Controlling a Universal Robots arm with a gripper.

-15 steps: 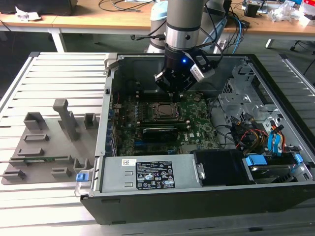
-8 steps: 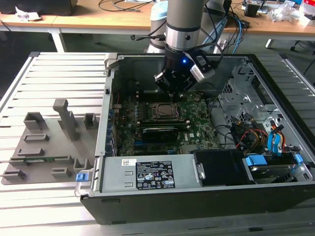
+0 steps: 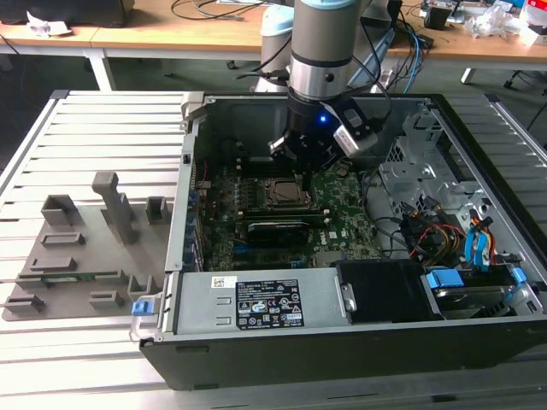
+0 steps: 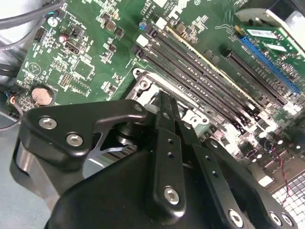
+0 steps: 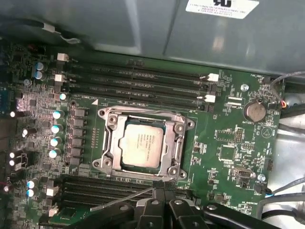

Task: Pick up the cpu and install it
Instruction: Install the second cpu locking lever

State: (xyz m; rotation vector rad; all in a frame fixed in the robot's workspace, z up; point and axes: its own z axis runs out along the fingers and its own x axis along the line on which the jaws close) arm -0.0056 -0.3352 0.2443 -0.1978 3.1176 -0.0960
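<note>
The cpu [image 5: 143,145], a small silver-grey square chip, lies flat inside the black motherboard socket [image 5: 107,143], whose metal frame surrounds it. In the exterior view the cpu [image 3: 280,193] sits in the middle of the open computer case. My gripper [image 3: 305,173] hangs just above the socket's far right side, apart from the chip. Its black fingers [image 5: 153,210] stand together at the socket's edge in the first wrist view, shut with nothing between them. In the second wrist view the gripper [image 4: 163,102] covers most of the socket.
Memory slots [image 5: 138,81] run along both sides of the socket. A coin battery [image 5: 254,111] sits nearby. The power supply [image 3: 265,303] lines the case front, and cables and drive bays [image 3: 461,248] are at the exterior view's right. A grey plastic tray [image 3: 85,248] lies outside on the left.
</note>
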